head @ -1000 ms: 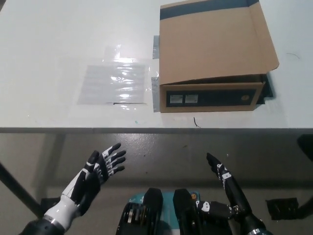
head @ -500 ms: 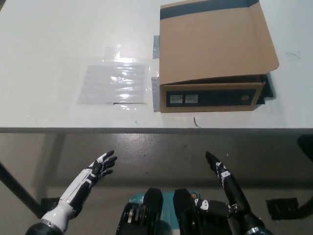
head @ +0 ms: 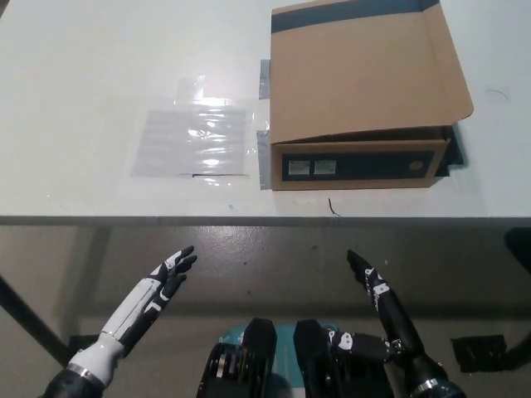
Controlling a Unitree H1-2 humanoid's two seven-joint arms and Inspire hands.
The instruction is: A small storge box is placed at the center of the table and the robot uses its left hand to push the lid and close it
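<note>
**Lid lying down over the box, my hands low**

The white table [head: 99,75] fills the upper frame. At upper right sits the storage box [head: 357,164], its cardboard lid [head: 365,75] lying over it, sloped. My left hand [head: 162,282], lower left, is flat, fingers straight, holding nothing. My right hand [head: 377,294] is likewise empty, fingers extended.

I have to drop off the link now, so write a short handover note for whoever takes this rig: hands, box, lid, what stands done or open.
Left hand: below the table's near edge, fingers straight, holding nothing.
Right hand: resting low at the right, also empty, fingers straight.
Storage box: on the table, right of centre, clear plastic sheet beside it.
Lid: lies over the box, tilted, front edge raised above the front wall.
Fits either before the push or after a partial one; check the lid seats.
</note>
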